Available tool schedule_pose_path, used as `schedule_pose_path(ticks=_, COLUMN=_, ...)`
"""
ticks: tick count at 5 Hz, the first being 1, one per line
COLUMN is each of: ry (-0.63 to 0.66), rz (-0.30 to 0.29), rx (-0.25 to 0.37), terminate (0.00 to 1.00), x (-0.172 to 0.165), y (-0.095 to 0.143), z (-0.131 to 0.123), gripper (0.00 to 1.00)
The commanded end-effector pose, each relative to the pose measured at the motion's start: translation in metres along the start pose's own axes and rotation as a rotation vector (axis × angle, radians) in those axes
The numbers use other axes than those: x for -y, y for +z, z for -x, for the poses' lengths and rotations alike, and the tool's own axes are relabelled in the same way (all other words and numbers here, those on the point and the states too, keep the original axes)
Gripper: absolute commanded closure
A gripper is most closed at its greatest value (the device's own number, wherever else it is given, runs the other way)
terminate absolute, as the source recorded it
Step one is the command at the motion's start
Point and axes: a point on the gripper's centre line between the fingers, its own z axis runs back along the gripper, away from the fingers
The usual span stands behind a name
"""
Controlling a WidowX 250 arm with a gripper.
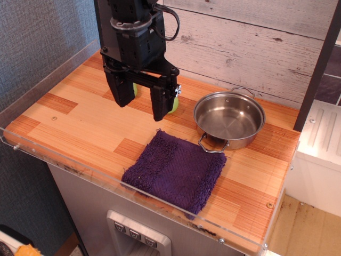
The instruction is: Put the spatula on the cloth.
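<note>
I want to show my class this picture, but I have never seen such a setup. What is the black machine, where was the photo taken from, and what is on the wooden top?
The black machine is the end of a robot arm; its gripper has two fingers that point down, with a gap between them. The single photo looks down at the table from in front and above. On the wooden tabletop lie three things: a dark purple cloth near the front edge, an empty steel pot just behind it to the right, and a small lime-green spatula, mostly hidden behind the fingers. The gripper sits low around the spatula, but the picture does not show whether it is already gripped. Nothing lies on the cloth.
</note>
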Motion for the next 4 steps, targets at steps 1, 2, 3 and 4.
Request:
schedule_pose_path(ticks=1, ry=0.0, rz=0.0, rx=0.0, terminate=0.0, x=0.0, y=0.0, z=0.0, gripper=0.0)
schedule_pose_path(ticks=2, ry=0.056, rz=-0.017, rx=0.024, terminate=0.0, x=-0.025, y=-0.01, z=-0.011, gripper=0.0)
schedule_pose_path(ticks=3, ry=0.122, rz=-0.052, rx=0.034, terminate=0.0, x=-0.054, y=-0.017, z=-0.024, gripper=0.0)
schedule_pose_path(ticks=4, ry=0.166, rz=-0.084, rx=0.025, terminate=0.0, x=-0.08, y=-0.022, z=-0.037, gripper=0.0)
